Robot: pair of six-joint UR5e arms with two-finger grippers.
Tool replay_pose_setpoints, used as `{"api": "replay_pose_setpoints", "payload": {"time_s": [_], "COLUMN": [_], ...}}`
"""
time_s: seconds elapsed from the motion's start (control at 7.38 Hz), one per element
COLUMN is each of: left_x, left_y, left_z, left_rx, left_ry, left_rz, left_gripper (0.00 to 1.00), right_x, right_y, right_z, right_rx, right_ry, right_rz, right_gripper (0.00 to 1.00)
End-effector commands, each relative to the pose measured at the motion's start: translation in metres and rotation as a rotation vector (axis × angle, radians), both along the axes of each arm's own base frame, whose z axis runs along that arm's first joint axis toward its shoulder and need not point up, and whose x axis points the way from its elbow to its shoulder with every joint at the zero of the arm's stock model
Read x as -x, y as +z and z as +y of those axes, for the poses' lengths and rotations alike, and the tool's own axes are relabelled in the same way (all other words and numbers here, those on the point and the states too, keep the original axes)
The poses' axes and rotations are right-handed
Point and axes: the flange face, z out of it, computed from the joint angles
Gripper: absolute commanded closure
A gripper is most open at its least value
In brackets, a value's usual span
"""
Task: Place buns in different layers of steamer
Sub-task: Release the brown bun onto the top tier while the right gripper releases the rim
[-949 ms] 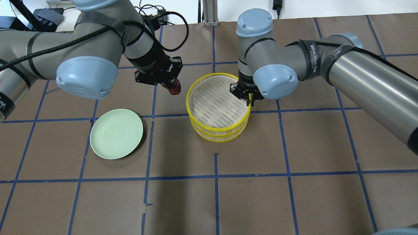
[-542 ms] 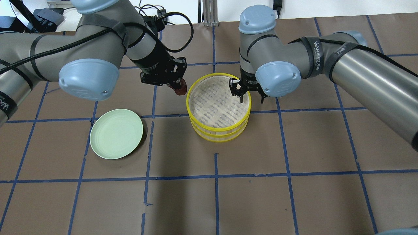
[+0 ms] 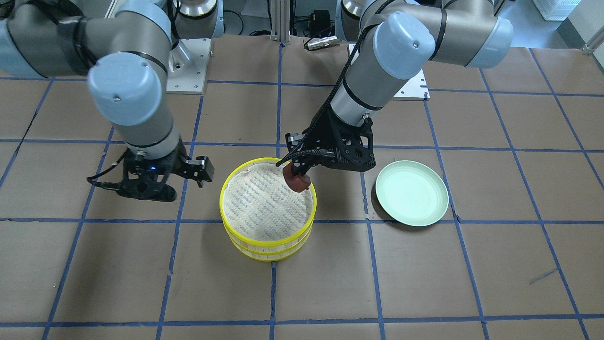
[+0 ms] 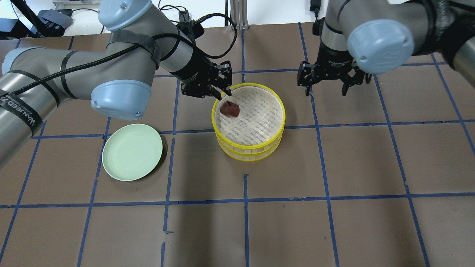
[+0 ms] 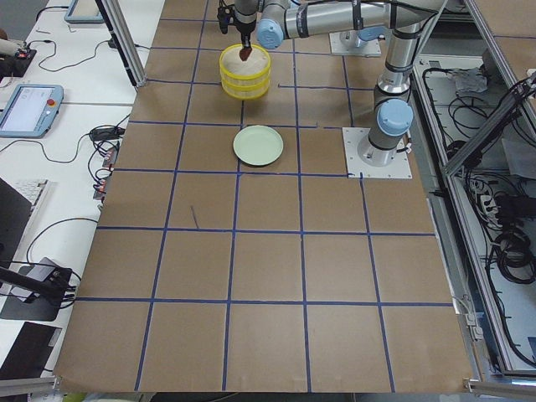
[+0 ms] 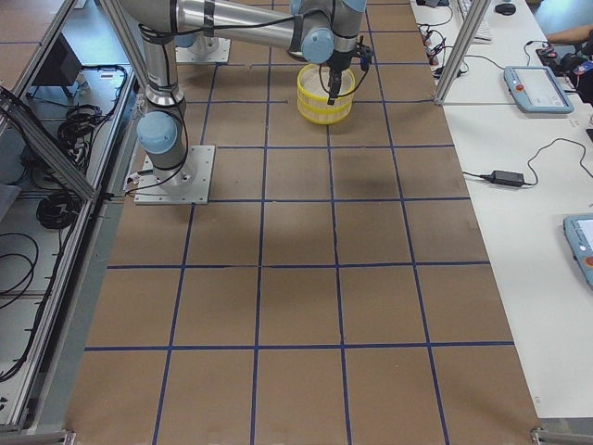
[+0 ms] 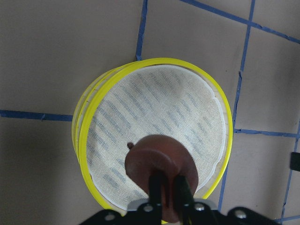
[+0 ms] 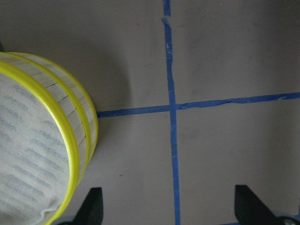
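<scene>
The steamer [image 4: 248, 148] stands mid-table, its two yellow-rimmed layers stacked, the top layer [image 4: 259, 115] showing its white liner. My left gripper [image 4: 223, 97] is shut on the reddish-brown bun [image 4: 229, 109] and holds it just above the top layer's left part. The left wrist view shows the bun [image 7: 159, 157] between the fingers [image 7: 157, 187], over the liner [image 7: 154, 103]. My right gripper [image 4: 326, 92] is open and empty, to the right of the steamer. In the right wrist view its fingertips [image 8: 93, 208] stand wide beside the steamer [image 8: 77, 122].
An empty pale green plate [image 4: 132, 152] lies on the brown paper left of the steamer; it also shows in the front-facing view [image 3: 411, 192]. Blue tape lines grid the table. Both arms reach over the table's back half.
My left gripper has carried the reddish-brown bun rightward, from beside the steamer to over its top layer. My right gripper has let go of the steamer's rim and drawn back to the right.
</scene>
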Motion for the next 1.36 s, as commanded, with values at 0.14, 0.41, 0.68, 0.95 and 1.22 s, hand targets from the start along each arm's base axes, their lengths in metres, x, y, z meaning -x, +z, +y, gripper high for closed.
{"api": "replay_pose_setpoints", "payload": {"time_s": [0.14, 0.41, 0.68, 0.95, 1.22], "left_x": [0.0, -0.032, -0.08, -0.135, -0.153], "left_y": [0.004, 0.011, 0.017, 0.037, 0.07], "left_z": [0.0, -0.01, -0.009, -0.003, 0.012], "left_rx": [0.009, 0.024, 0.014, -0.083, -0.129], "left_ry": [0.009, 0.037, -0.09, -0.054, -0.035], "left_rz": [0.001, -0.12, -0.22, -0.243, -0.314], "left_gripper": [0.0, 0.0, 0.0, 0.0, 0.0], "right_x": [0.015, 0.019, 0.015, 0.015, 0.015], "right_y": [0.024, 0.028, 0.027, 0.026, 0.026], "right_z": [0.01, 0.012, 0.013, 0.013, 0.013], "right_rx": [0.02, 0.023, 0.025, 0.022, 0.022], "right_ry": [0.004, -0.005, 0.004, 0.002, 0.001], "right_rz": [-0.006, -0.006, -0.006, -0.006, -0.006], "right_gripper": [0.0, 0.0, 0.0, 0.0, 0.0]}}
